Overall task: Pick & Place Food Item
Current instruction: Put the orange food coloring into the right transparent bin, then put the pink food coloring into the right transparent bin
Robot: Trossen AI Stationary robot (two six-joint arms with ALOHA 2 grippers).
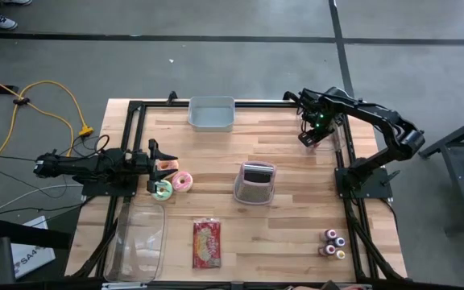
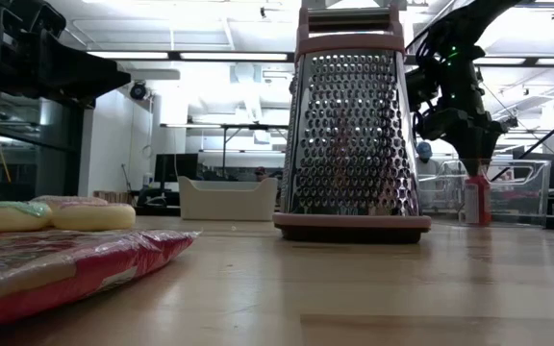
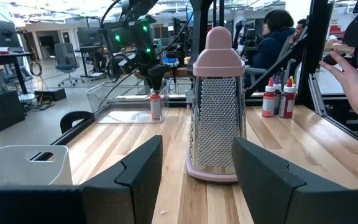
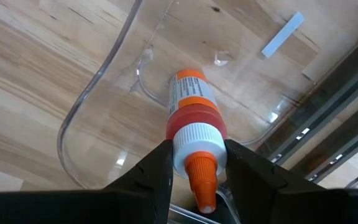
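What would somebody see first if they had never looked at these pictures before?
Probably the tall pink-topped grater standing upright in the middle of the table. Next, the right tool, shut on the cap end of a red sauce bottle inside a clear bin at the table's far right. Beside the open left tool lie three frosted donuts.

You're looking straight down your right gripper (image 4: 194, 163) here: its two dark fingers (image 4: 151, 171) pinch the white cap of a bottle (image 4: 191, 112) with an orange nozzle and red band. The bottle is down inside a clear plastic container (image 4: 98, 99) sitting on the wooden table (image 4: 30, 74), beside a dark metal frame rail (image 4: 334, 118).
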